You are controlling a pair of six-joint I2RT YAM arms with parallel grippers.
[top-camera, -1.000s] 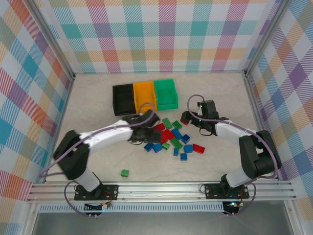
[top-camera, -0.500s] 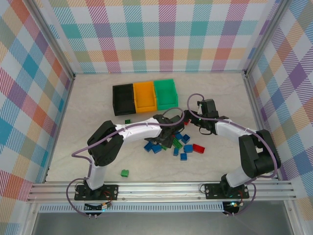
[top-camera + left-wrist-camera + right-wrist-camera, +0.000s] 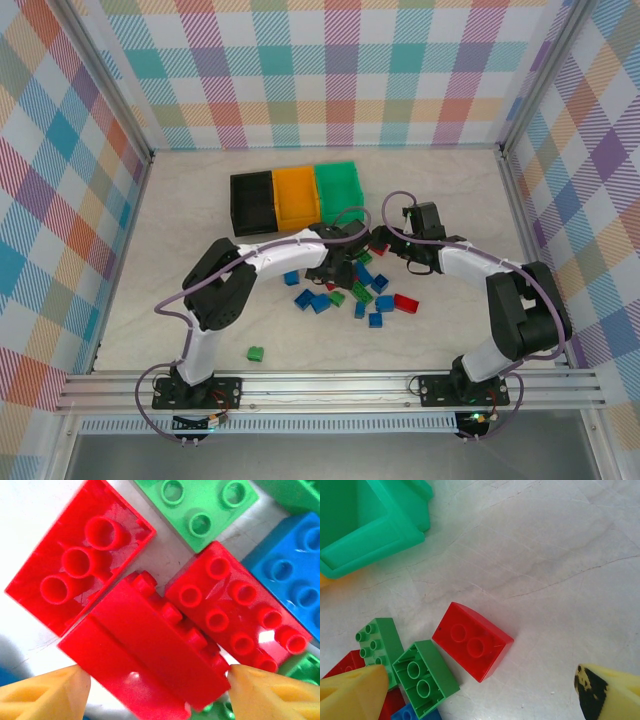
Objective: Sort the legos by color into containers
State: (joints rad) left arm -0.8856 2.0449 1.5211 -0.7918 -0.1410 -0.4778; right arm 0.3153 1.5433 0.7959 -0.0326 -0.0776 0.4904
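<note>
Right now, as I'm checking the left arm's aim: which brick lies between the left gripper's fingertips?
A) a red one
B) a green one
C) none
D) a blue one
A: in the left wrist view a red brick, lying on its side, spans the gap between the yellow fingertips of the left gripper.

Left arm (image 3: 268, 251): stretched out low, bent to the right.
Left gripper (image 3: 153, 687): fingers wide apart.
Right arm (image 3: 470, 263): bent, reaching left.
Right gripper (image 3: 481, 695): fingers wide apart.
</note>
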